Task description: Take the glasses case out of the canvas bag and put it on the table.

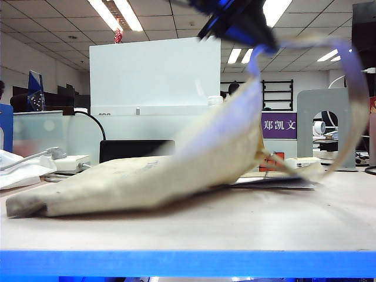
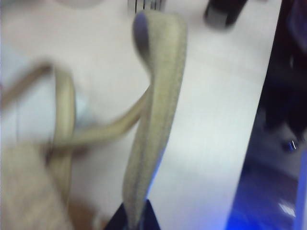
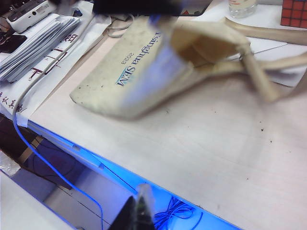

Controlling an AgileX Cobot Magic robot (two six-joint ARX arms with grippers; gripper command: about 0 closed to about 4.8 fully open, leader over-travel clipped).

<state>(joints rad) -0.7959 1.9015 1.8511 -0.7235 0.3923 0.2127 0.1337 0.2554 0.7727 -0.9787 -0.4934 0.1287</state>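
A: Exterior view. Status of canvas bag (image 1: 153,176)?
B: Lying on table (image 1: 235,226), one end flat at left, mouth end lifted high toward upper centre. Left gripper (image 1: 235,20) blurred at top, clamped on a strap. Behind, at right, purple sign reading "郑凯文" (image 1: 279,125).
A: Glasses case?
B: Not visible in any view.
A: Left wrist view?
B: Jaws pinched tight on beige strap (image 2: 156,120); strap runs up from the fingertips (image 2: 136,218), second strap looped beside it over the pale tabletop. Heavily blurred.
A: Right wrist view?
B: Right gripper (image 3: 139,213) closed, empty, above the blue front edge of the table, well apart from the bag. Print on bag legible: "Tsinghua SEM 2023" (image 3: 141,55). Red Rubik's cube (image 3: 293,13) at far corner; white printed papers (image 3: 38,43) beside the bag.
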